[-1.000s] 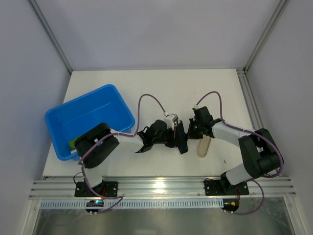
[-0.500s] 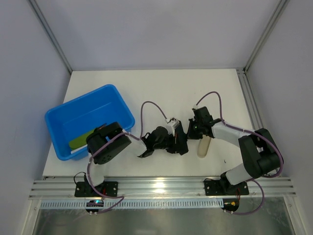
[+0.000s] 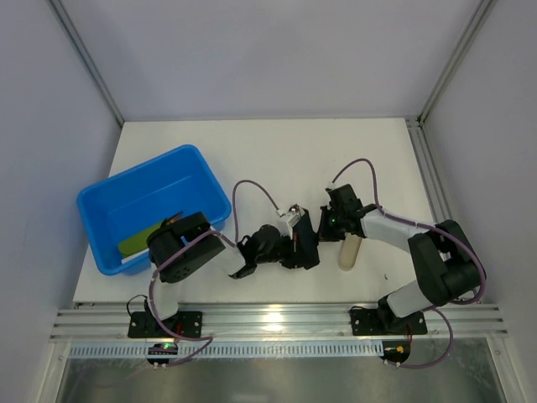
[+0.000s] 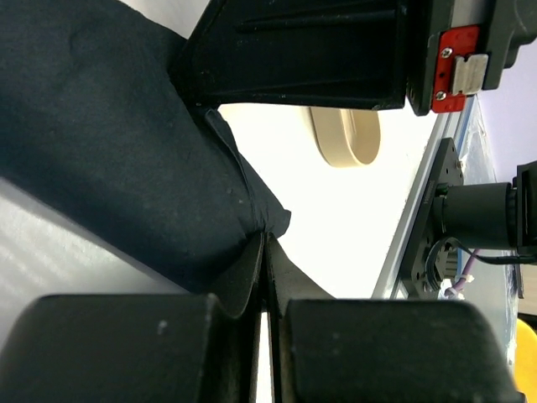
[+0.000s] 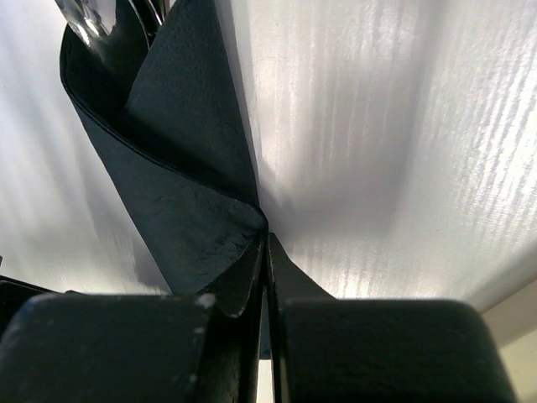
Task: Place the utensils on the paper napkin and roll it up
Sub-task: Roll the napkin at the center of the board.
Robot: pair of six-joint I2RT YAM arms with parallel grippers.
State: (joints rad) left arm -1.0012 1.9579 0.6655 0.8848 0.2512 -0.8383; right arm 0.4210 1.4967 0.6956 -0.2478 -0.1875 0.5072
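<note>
The black paper napkin is folded into a loose roll. Shiny utensils poke out of its far end in the right wrist view. My right gripper is shut on the napkin's near corner. In the left wrist view the napkin fills the upper left, and my left gripper is shut on a pinched fold of its edge. In the top view my left gripper and right gripper meet mid-table. There the napkin is visible between them.
A shallow beige oval tray lies just right of the grippers, and it also shows in the left wrist view. The blue tub stands at the left with a yellow-green item inside. An aluminium rail runs along the near edge.
My left arm has folded its elbow back toward the near edge, and its gripper has slid slightly down. The right gripper has edged slightly left. Both stay shut.
</note>
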